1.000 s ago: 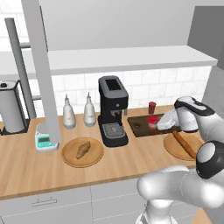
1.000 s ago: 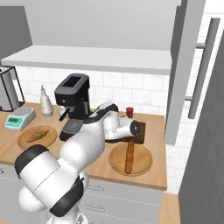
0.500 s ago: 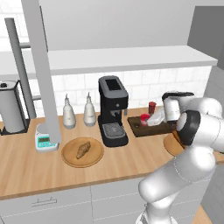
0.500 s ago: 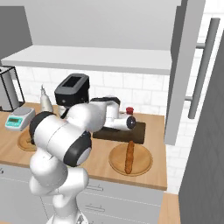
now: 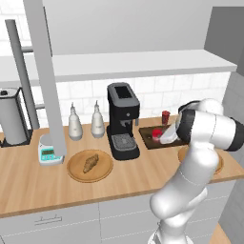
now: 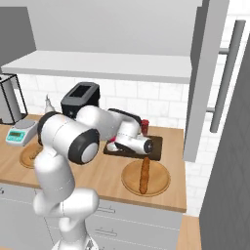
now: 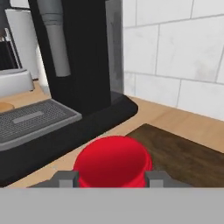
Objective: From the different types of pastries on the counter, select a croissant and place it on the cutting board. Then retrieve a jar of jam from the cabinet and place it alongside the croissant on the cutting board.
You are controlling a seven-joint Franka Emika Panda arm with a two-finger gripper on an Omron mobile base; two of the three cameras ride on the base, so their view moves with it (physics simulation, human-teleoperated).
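Note:
The jar of jam point(image 7: 113, 161), squat and bright red, sits at the left end of the dark cutting board point(image 7: 183, 155). My gripper point(image 7: 111, 179) has a fingertip against each side of it and looks shut on it. From the left base view the jar point(image 5: 156, 133) is just ahead of the gripper point(image 5: 163, 138) on the board point(image 5: 148, 141). The croissant point(image 5: 89, 163) lies on a round wooden plate point(image 5: 76, 171) left of the coffee machine, far from the board. In the right base view my hand point(image 6: 128, 143) lies low over the board point(image 6: 155, 150).
A black coffee machine point(image 5: 122, 119) stands close to the board's left end. A darker red cylinder point(image 5: 165, 116) stands behind the board. A baguette-like stick point(image 6: 144, 174) lies on a second round plate point(image 6: 160, 183) in front of the board. Two bottles point(image 5: 86, 123) and a scale point(image 5: 49, 153) are further left.
The hand has slid left along the cutting board with the red jar, and the arm's elbow has swung round. The fingers have stayed closed on the jar.

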